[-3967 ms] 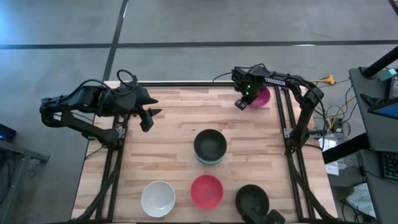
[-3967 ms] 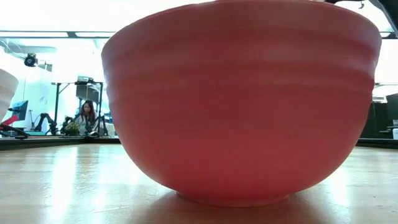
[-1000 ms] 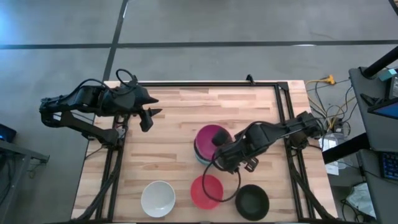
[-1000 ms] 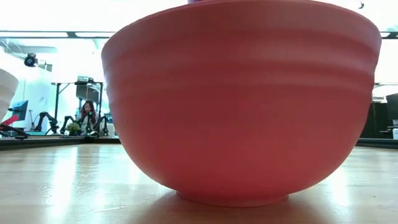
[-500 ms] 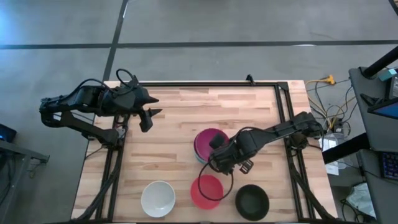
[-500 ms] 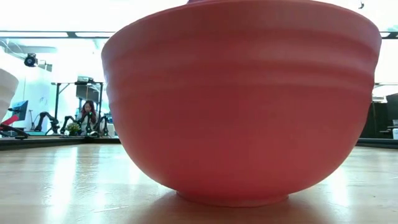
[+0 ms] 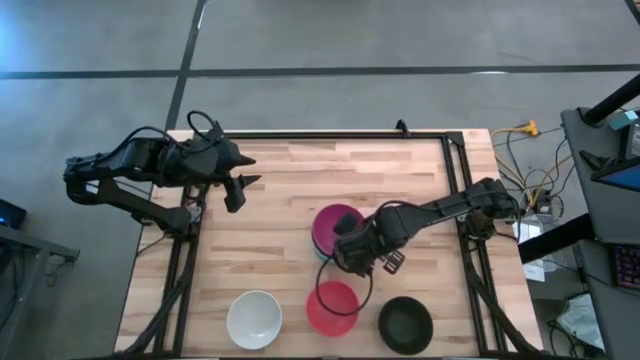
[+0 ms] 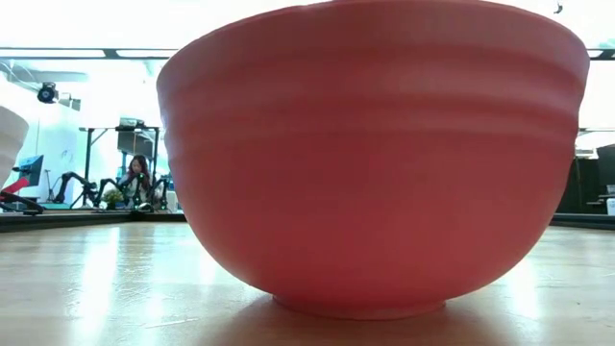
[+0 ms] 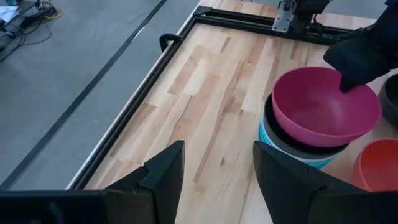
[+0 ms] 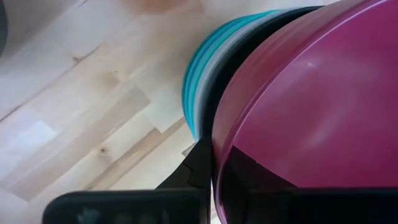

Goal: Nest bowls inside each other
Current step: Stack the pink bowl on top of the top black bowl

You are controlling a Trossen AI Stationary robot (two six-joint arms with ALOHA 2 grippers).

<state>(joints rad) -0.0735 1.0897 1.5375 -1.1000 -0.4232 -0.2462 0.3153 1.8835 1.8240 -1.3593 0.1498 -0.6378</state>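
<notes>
Low view is almost filled by the red bowl (image 8: pixel 375 154), so the stack and both arms are hidden behind it; only a sliver of the white bowl (image 8: pixel 8 139) shows at the edge, and a seated person (image 8: pixel 135 181) far back in a bright room.

From above, the stack (image 7: pixel 322 247) sits mid-bench, with the magenta bowl (image 7: pixel 336 226) on top. The right gripper (image 7: pixel 352 246) covers the stack's near-right rim, and its wrist view shows a dark finger (image 10: pixel 202 163) outside the magenta wall, pinching that rim. The magenta bowl (image 9: pixel 324 107) sits tilted rather than fully seated in a black bowl (image 9: pixel 292 138). Thin white and teal rims (image 10: pixel 194 99) peek beneath; how many bowls lie there cannot be counted.

All bowls are round and matte. Nearer the front edge than the stack stand the white bowl (image 7: pixel 253 318), red bowl (image 7: pixel 331 307) and another black bowl (image 7: pixel 405 322).

The left gripper (image 7: pixel 240 186) waits well left of the stack, fingers (image 9: pixel 163 171) spread, over the pale plank bench (image 7: pixel 280 200) with its black frame.
</notes>
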